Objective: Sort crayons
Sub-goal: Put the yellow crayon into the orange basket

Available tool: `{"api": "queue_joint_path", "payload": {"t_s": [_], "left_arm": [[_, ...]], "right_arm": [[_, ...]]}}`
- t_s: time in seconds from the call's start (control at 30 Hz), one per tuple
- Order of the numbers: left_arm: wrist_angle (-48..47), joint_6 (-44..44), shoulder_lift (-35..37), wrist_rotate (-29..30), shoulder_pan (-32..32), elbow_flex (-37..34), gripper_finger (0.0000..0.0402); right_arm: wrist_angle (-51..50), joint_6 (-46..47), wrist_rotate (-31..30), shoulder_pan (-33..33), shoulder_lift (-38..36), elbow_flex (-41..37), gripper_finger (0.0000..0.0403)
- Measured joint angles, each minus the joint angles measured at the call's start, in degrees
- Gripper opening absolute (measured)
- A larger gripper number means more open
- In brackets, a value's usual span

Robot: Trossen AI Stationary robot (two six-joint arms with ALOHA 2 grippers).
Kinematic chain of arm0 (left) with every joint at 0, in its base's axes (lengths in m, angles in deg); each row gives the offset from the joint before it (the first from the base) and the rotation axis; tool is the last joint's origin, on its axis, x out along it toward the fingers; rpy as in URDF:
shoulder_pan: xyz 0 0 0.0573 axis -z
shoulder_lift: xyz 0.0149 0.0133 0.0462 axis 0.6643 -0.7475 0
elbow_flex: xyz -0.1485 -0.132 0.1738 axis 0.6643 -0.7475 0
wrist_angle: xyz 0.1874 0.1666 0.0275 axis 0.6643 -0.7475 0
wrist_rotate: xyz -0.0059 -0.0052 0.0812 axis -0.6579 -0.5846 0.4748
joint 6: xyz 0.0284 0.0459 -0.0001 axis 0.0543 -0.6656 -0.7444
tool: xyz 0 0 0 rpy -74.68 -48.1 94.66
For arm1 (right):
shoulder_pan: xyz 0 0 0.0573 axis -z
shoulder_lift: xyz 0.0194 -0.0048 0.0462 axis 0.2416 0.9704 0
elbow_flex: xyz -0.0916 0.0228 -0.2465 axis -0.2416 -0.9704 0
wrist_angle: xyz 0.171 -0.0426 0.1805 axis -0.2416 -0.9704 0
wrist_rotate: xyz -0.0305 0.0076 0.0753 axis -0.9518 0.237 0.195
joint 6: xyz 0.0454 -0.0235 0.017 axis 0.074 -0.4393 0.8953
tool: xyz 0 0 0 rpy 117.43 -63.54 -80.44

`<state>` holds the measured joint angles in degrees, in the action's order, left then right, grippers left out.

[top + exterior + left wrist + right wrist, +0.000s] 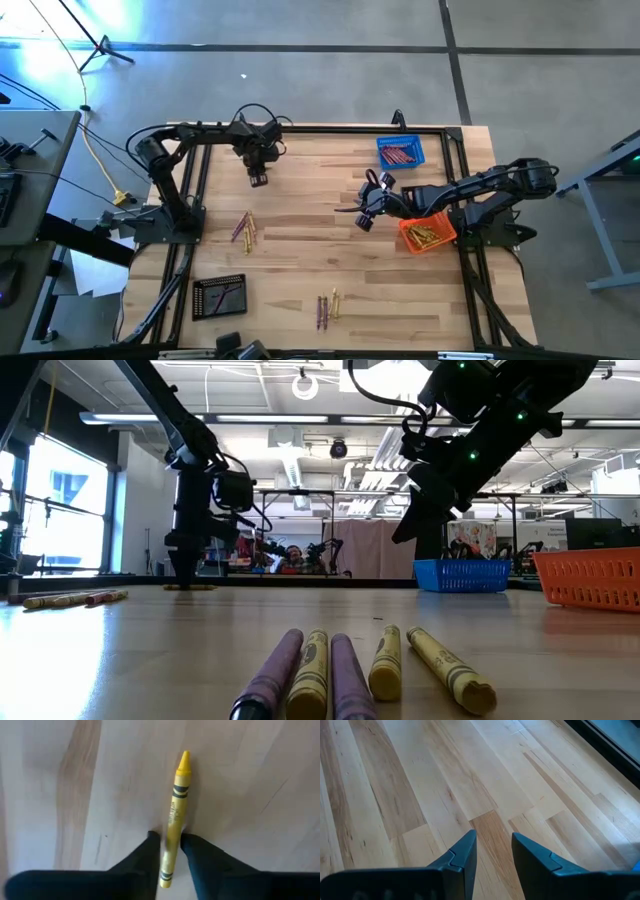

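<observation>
A yellow crayon (176, 805) lies on the wooden table near its far left. My left gripper (258, 180) points down over it and is closing on it. More crayons lie in two loose groups, purple, yellow and red ones at the left (243, 228) and purple and yellow ones near the front edge (340, 670). My right gripper (494, 851) hangs open above bare wood near the orange basket (428, 235), with nothing between its fingers. My left gripper has the yellow crayon between its two fingers, at the paper wrap of the half toward the blunt end (169, 851). The fingers (150, 851) come from above, pointing down, and lie across the crayon. The crayon lies flat on the table.
A blue basket (400, 152) with red-orange crayons stands at the far right. The orange basket holds yellow crayons. A black basket (220, 296) stands near the front left. Black frame rails (330, 128) run along the table's edges. Bare wood spans the middle.
</observation>
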<state>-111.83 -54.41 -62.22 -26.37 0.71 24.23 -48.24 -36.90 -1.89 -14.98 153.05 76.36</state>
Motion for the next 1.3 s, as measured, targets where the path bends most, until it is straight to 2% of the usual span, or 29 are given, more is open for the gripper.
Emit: {"api": "queue_joint_path", "payload": {"t_s": [0.13,0.2,0.5,0.67,0.77,1.13,1.3], "left_arm": [[-0.33,5.63,0.00,-0.20,0.30,0.00,0.0023],[-0.41,7.77,0.00,-0.02,0.62,0.00,0.0007],[-0.73,13.64,-0.07,2.74,4.20,-0.04,0.0002],[-0.66,15.11,-0.18,11.13,7.41,-0.09,0.0003],[-0.68,15.94,-0.28,13.04,9.01,-0.15,0.0003],[-0.66,17.59,-0.28,8.57,13.79,0.96,0.0003],[-0.20,19.31,-0.33,0.35,15.24,6.23,0.0003]], "right_arm": [[0.00,0.00,0.00,0.00,0.01,0.02,0.0110],[0.00,0.00,0.00,0.00,0.01,0.02,0.0110],[0.00,-0.02,0.00,0.00,0.00,0.00,0.0110],[0.00,0.00,0.00,0.00,0.02,0.02,0.0110],[0.00,0.00,0.00,0.00,0.00,0.00,0.0110],[0.81,-0.02,0.02,0.09,0.00,0.02,0.0110],[0.42,-0.02,2.53,0.09,0.00,0.00,0.0110]]}}
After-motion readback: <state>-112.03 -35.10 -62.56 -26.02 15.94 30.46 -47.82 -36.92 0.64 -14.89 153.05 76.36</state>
